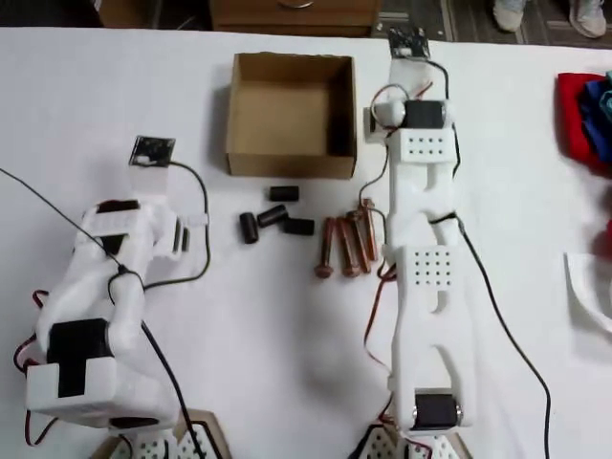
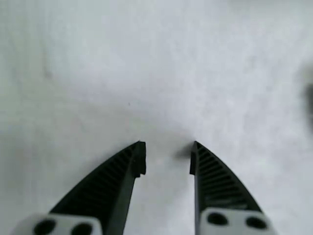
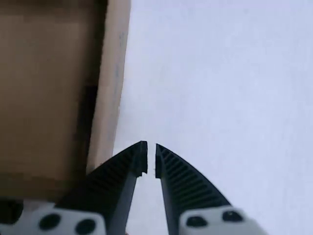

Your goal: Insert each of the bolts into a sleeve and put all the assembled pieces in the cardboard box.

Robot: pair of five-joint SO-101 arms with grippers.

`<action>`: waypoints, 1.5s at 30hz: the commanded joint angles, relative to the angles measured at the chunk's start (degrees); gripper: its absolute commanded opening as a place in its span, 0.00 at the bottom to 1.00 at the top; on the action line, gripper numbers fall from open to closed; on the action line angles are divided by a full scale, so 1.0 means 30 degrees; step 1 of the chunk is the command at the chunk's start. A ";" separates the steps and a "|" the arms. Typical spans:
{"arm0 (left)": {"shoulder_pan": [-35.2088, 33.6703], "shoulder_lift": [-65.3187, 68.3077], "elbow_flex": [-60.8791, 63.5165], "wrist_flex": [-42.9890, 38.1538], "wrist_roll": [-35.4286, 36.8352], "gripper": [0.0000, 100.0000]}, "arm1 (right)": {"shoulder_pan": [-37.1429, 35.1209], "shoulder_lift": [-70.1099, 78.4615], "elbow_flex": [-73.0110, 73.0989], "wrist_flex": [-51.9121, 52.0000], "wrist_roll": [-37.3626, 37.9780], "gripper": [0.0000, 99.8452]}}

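High view, nearest first: both arm bases sit at the near edge of the counter (image 1: 287, 335). Left pincer (image 2: 167, 159) is partly open, holds nothing, over bare counter. Four copper bolts (image 1: 346, 244) lie bunched mid-counter, just beside the right arm. Four black sleeves (image 1: 273, 218) lie loose near them on the left arm's side, not touching the bolts. Farther back, the cardboard box (image 1: 292, 163) stands open-topped. Right pincer (image 3: 151, 159) is nearly closed with a thin gap, empty, just beside the box's outer wall.

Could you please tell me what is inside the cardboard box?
Nothing visible: the cardboard box shows a bare floor, while the sleeves and bolts lie outside it. Its shadowed inner side is unclear.
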 commanded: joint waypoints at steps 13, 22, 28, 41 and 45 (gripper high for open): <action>0.0176 0.0059 -0.0513 0.0088 0.0147 0.17 | -0.3502 -0.7341 0.8762 0.3326 0.7267 0.15; 0.0176 0.0059 -0.0513 0.0088 0.0147 0.17 | -0.7106 -1.2967 1.6527 0.3238 0.9436 0.15; 0.0176 0.0059 -0.0513 0.0117 0.0147 0.17 | -0.7458 -1.2703 1.9018 0.3238 1.2454 0.15; 0.0176 0.0059 -0.0513 0.0117 0.0147 0.17 | -0.8689 -0.9480 1.9399 0.2212 1.4066 0.15; 0.0176 0.0059 -0.0513 0.0117 0.0147 0.17 | -0.8894 -0.9070 1.9399 0.1275 1.3978 0.15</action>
